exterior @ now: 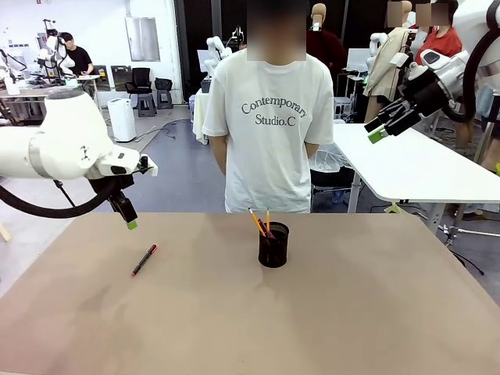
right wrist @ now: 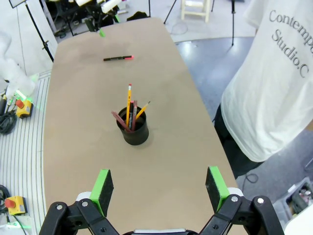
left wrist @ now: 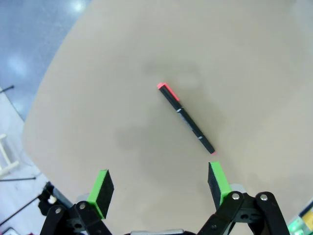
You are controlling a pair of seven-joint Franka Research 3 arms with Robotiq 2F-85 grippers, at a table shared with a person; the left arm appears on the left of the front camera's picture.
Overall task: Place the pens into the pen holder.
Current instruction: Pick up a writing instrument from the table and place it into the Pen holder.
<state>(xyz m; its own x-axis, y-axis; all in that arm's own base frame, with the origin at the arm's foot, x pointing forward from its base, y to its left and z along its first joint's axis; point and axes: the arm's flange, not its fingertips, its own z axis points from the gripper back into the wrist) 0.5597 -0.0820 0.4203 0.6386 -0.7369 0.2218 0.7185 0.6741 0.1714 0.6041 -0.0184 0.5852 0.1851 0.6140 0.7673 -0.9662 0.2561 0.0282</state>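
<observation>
While the black pen (exterior: 144,260) lies flat on the table (exterior: 351,312), well apart from the pen holder (exterior: 273,244) with its pencils (exterior: 262,223), the left gripper (left wrist: 161,183) hangs near it wide open, the right gripper (exterior: 387,125) likewise agape farther off; light, stiff, probably slick, it looks best pinched mid-barrel.

Tabletop (exterior: 351,312): tan, matte, rounded corners, faint darker smudges.
Person (exterior: 269,125): standing at the tabletop's far edge, in a white T-shirt printed "Contemporary Studio.C" (dark lettering, first word arched).
White table (exterior: 422,168): beyond the tabletop's far right corner.
White cylindrical unit (exterior: 122,119) and black office chairs (exterior: 141,82): well beyond the tabletop's far left corner.
Yellow box with red button (right wrist: 22,108): on the ribbed metal bench beside the tabletop's long edge.
Wooden stool (right wrist: 195,7): on the floor past the tabletop's end.
</observation>
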